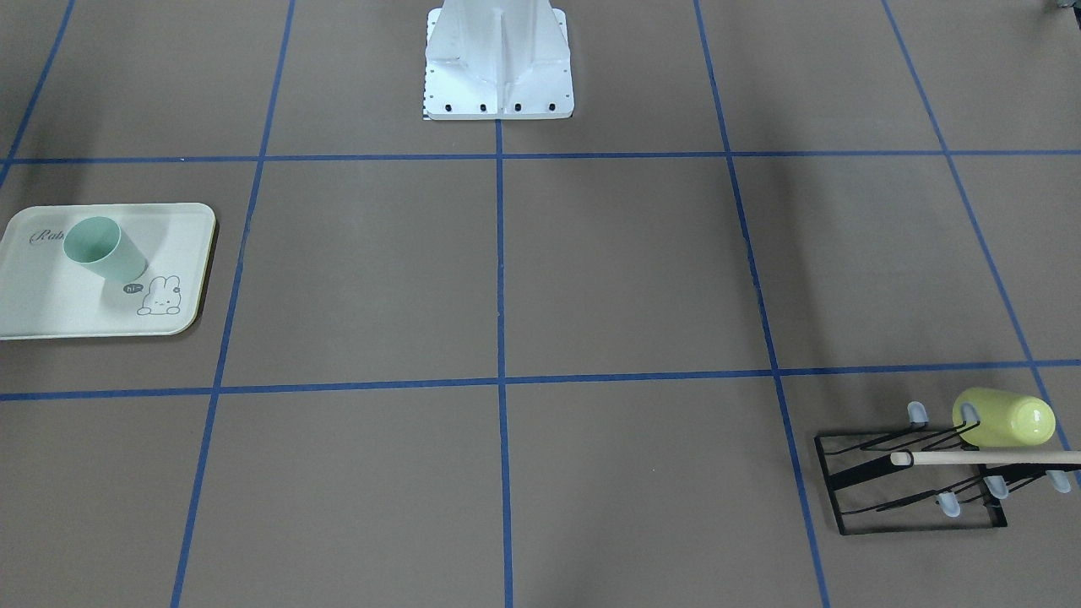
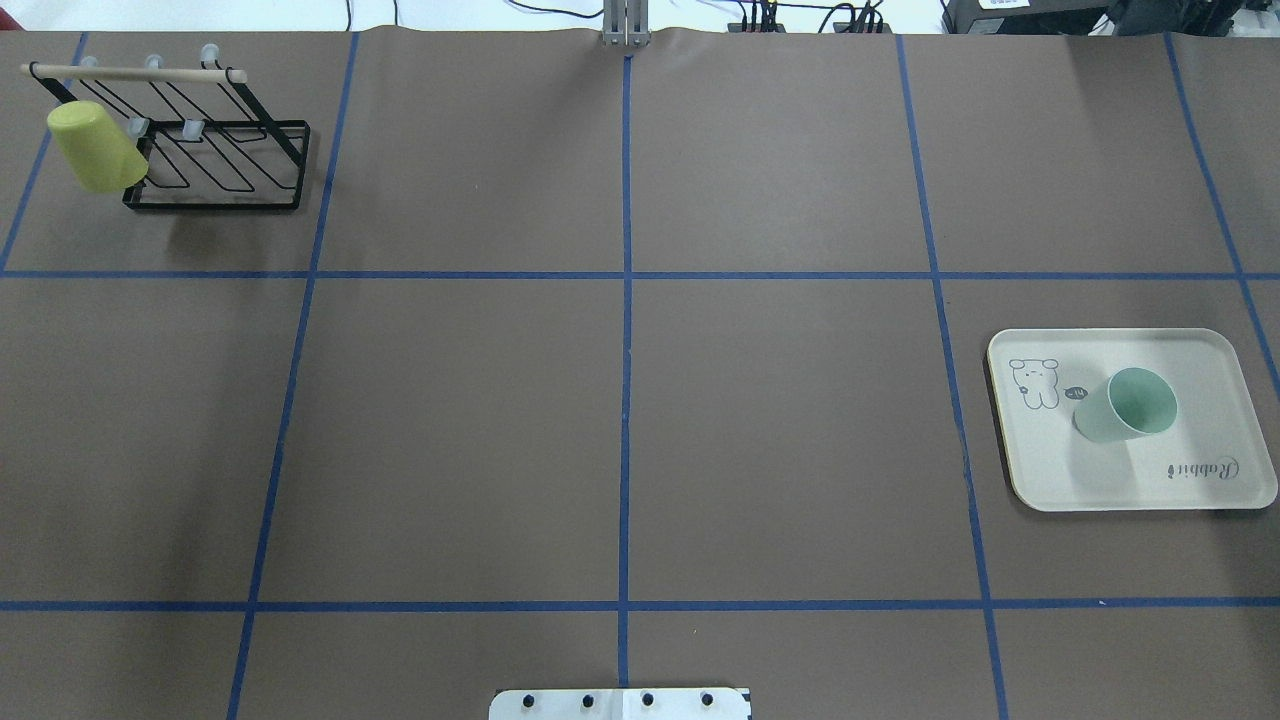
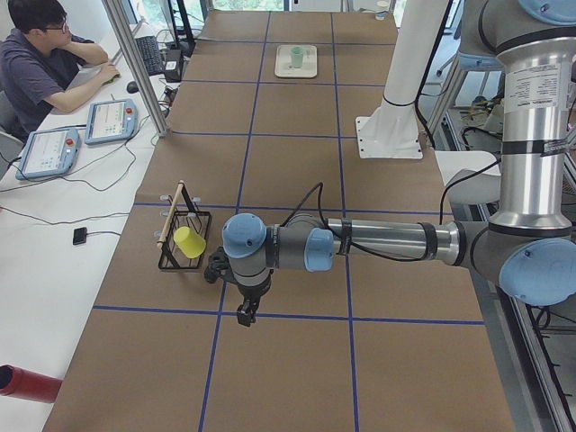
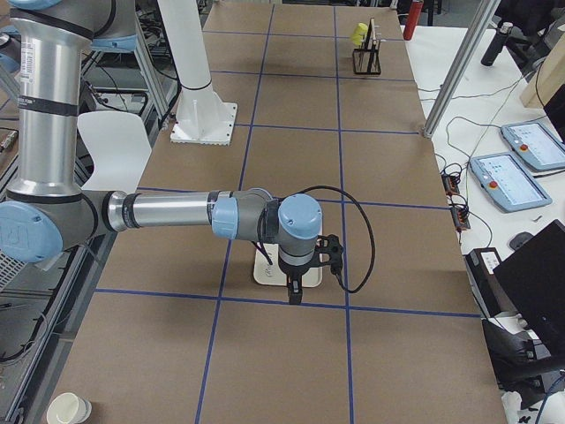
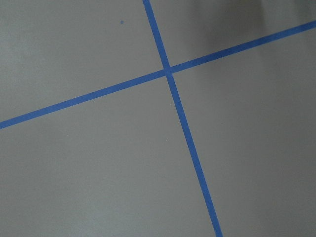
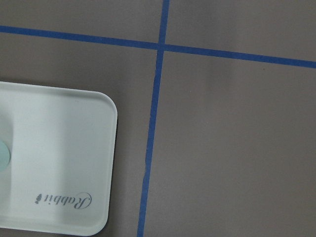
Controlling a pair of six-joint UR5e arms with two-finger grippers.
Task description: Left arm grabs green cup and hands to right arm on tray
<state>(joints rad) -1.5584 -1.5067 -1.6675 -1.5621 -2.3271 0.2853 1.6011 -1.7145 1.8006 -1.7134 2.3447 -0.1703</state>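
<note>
The pale mint-green cup [image 1: 105, 249] stands mouth up on the cream "Rabbit" tray [image 1: 51, 312]. Both also show in the overhead view, the cup [image 2: 1125, 405] on the tray [image 2: 1200, 470] at the right. No gripper touches it. The left gripper [image 3: 245, 315] hangs over bare table near the rack. It shows only in the exterior left view, so I cannot tell its state. The right gripper [image 4: 294, 291] hangs beside the tray [image 4: 263, 272] and shows only in the exterior right view, so I cannot tell its state. The right wrist view shows the tray corner [image 6: 59, 168] and a sliver of the cup [image 6: 2, 155].
A black wire rack [image 2: 215, 160] with a wooden bar stands at the far left in the overhead view. It holds a brighter yellow-green cup [image 2: 95, 148]. The white robot base [image 1: 498, 67] stands at the table's middle edge. An operator [image 3: 45, 54] sits beside the table.
</note>
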